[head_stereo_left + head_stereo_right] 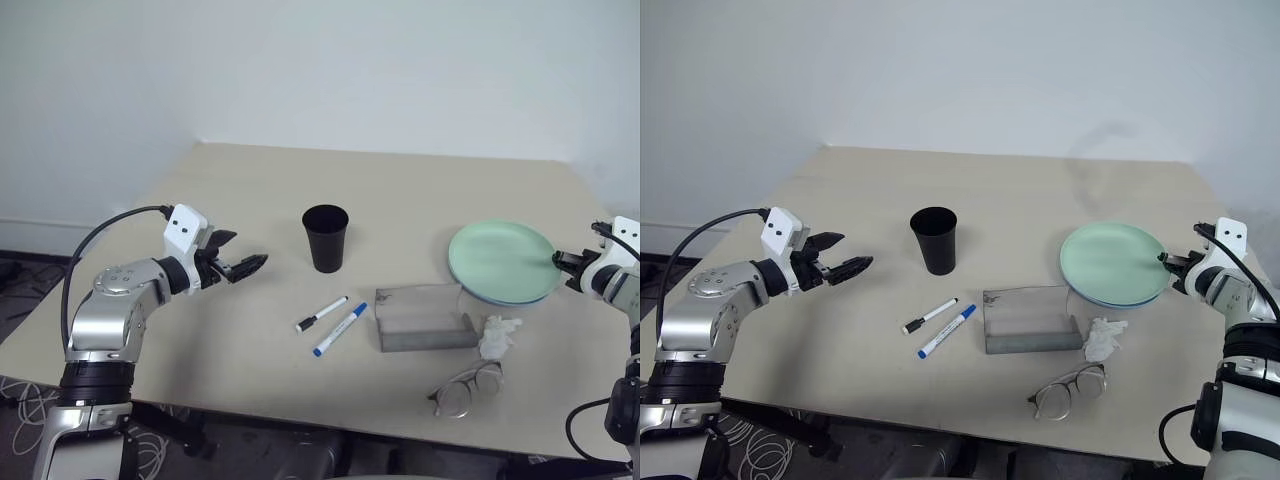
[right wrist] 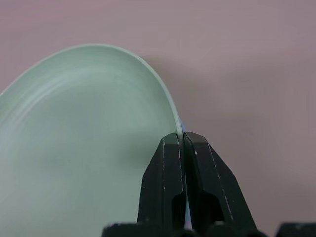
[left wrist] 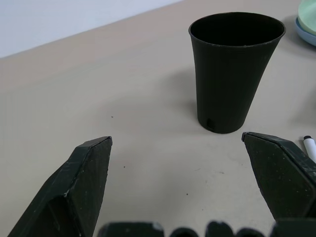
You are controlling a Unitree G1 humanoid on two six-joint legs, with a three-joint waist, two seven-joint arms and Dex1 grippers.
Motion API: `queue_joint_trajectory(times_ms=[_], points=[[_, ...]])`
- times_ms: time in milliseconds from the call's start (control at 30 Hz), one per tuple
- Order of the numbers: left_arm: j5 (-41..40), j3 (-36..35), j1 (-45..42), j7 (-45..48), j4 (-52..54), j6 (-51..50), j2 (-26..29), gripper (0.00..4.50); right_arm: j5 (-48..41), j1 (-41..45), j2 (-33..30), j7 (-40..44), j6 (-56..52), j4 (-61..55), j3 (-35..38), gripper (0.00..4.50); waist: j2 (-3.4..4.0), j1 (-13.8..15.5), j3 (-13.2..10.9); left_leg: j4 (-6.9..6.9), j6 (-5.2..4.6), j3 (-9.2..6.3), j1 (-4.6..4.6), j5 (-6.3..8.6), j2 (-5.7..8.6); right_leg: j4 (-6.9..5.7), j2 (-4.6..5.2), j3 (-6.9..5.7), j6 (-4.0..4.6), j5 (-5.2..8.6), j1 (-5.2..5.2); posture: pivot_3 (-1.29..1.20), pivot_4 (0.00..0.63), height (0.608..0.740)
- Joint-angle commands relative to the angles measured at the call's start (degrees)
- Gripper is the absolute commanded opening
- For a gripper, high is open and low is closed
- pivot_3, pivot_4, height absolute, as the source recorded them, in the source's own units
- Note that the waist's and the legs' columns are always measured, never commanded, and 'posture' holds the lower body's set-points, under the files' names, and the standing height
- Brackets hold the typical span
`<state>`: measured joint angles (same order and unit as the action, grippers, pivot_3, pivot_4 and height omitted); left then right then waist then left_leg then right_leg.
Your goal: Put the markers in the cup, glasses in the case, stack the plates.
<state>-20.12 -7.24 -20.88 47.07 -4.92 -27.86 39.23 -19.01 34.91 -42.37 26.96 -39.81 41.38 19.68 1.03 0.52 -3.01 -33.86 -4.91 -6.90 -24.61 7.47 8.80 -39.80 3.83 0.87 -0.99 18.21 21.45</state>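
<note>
Right end effector (image 2: pixel 183 140), at the right edge of the head view: fingers pressed together on the rim of the green plate (image 1: pixel 500 258), which lies flat on the blue plate (image 1: pixel 515 298); only a thin blue crescent shows under the green plate's lower right edge. In the right wrist view the clamped rim runs up and away from the fingertips in an arc. The plates thus appear stacked, and the grip looks ready to be let go.

Left end effector (image 1: pixel 245 266), at centre left of the head view: fingers spread wide, holding nothing, hanging above the worktop (image 1: pixel 250 190) and pointing toward the picture's right. The cup (image 1: pixel 325 238) stands upright just beyond its tips, up and to the right. The two markers lie below and to the right of this end effector, side by side and nearly touching: the black-capped marker (image 1: pixel 321 314) and the blue-capped marker (image 1: pixel 340 329), long axes running from lower left to upper right, the black cap at the lower left end, the blue cap at the upper right end. Judged from this layout, the left arm is far nearer the markers and cup than the right.

Further right, the open case (image 1: pixel 425 318) sits at centre right; the glasses (image 1: pixel 467 388) lie below it near the worktop's front edge, beside a crumpled tissue (image 1: pixel 497 335), closer to the right arm.
</note>
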Motion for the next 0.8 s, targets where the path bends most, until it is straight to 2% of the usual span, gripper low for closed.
queue_joint_trajectory(times_ms=[33, 133, 333, 500, 800], points=[[0.01, -0.83, -1.74, 0.32, 0.8, 0.75, 0.92, 4.5, -0.06, 0.18, -0.84, -0.52, -0.92, -4.58, 0.56, 0.03, 0.0, 0.0, 0.0, 0.0, 0.0, 0.0, 0.0, 0.0, 0.0, 0.0, 0.0, 0.0, 0.0, 0.0, 0.01, 0.0, 0.0, 0.722], [0.11, -0.63, -1.76, 0.36, 0.76, 0.79, 0.71, 4.5, -0.13, -0.76, -0.86, 0.29, -2.36, -6.83, -0.09, 0.63, 0.0, 0.0, 0.0, 0.01, 0.0, 0.0, 0.0, 0.0, -0.01, 0.0, 0.0, 0.0, 0.0, 0.0, 0.02, 0.0, 0.0, 0.722], [0.29, -0.39, -1.88, 0.42, 0.57, 0.99, 0.4, 4.5, 0.16, -3.95, -3.95, 4.2, -4.37, -14.54, -1.72, 2.7, 0.01, 0.02, 0.0, 0.0, 0.0, 0.0, -0.01, 0.0, 0.0, 0.0, 0.01, 0.0, -0.01, 0.0, 0.01, 0.0, 0.0, 0.722], [0.43, -0.29, -2.06, 0.57, 0.2, 1.25, 0.32, 4.5, -1.57, -11.55, -9.89, 13.43, -5.41, -25.82, -3.66, 4.45, 0.01, 0.04, 0.0, 0.0, -0.01, 0.0, -0.03, 0.01, 0.0, 0.01, 0.06, -0.04, -0.03, 0.02, -0.01, 0.0, 0.0, 0.722], [0.66, 0.33, -2.87, 1.03, -1.07, 1.93, 0.21, 4.5, -5.52, -25.96, -17.21, 25.71, -5.78, -46.26, -2.92, 4.48, 0.0, 0.0, -0.01, -0.01, -0.02, 0.01, -0.04, 0.02, -0.01, 0.01, 0.15, -0.04, -0.17, 0.27, 0.0, 0.0, 0.0, 0.722]])
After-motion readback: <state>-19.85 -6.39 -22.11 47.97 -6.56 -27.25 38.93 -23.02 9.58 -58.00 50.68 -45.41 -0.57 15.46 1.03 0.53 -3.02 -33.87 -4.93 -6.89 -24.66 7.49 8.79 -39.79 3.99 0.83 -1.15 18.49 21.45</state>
